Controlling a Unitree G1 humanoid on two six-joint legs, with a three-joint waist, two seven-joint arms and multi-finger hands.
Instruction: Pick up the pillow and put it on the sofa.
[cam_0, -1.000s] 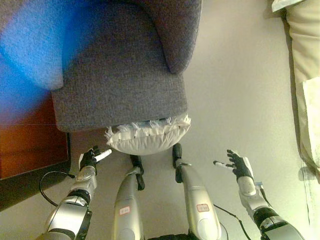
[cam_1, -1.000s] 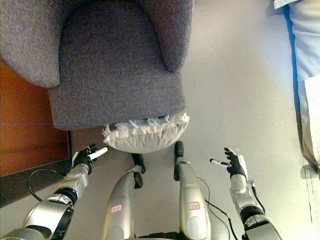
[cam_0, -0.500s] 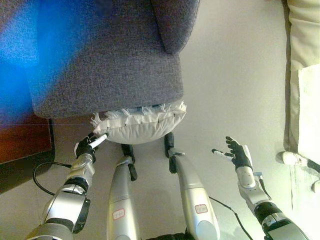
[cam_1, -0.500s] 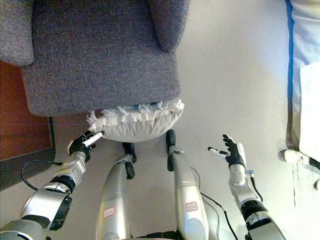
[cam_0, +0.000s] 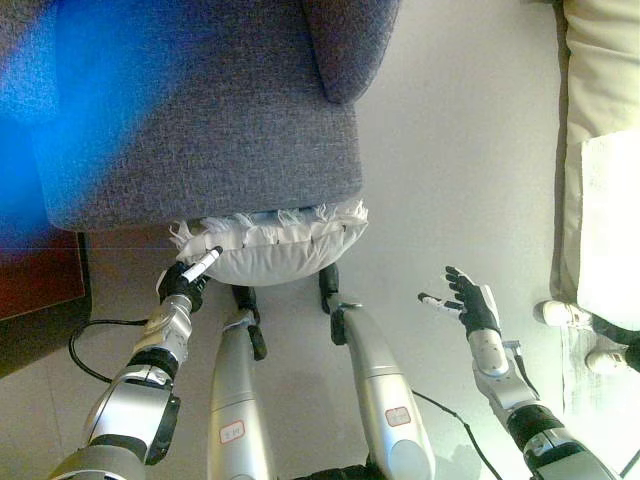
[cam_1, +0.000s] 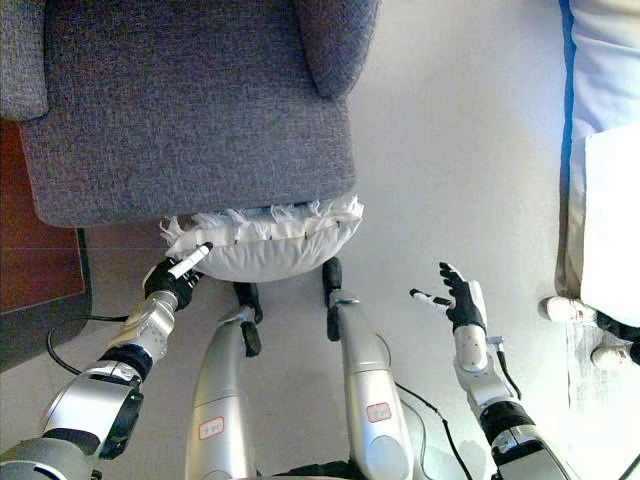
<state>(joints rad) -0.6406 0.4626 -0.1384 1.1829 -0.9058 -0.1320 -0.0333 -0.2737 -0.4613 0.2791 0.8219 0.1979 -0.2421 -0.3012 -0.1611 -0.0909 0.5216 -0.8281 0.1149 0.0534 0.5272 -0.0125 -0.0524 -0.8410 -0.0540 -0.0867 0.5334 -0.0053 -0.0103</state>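
White fringed pillow (cam_1: 265, 243) on the pale floor (cam_1: 450, 170), wedged against and partly under the front edge of the grey sofa (cam_1: 190, 110), just ahead of the fingertips of both hands and between them.

Left hand (cam_1: 172, 278) low at the pillow's left end, fingers spread open, black-tipped white thumb stretched forward and up, its tip touching or all but touching the fringe at that corner. No grasp on the cloth visible; nothing pinched.

Right hand (cam_1: 458, 303) well apart from the pillow, off past its right end, held above bare floor. Fingers spread and relaxed, white thumb with black tip (cam_1: 423, 296) pointing back toward the pillow, palm holding nothing.

Sofa seat directly beyond the left fingertips, above the pillow; rounded grey armrest (cam_1: 335, 45) farther ahead, between the two hands. Dark reddish-brown wood surface (cam_1: 35, 270) to the outside of the left fingers, beside the sofa's left corner. Cream-coloured furniture (cam_0: 595, 150) far out past the right fingers along the edge, with white shoes (cam_0: 565, 314) of a person at its foot, beyond the right hand.
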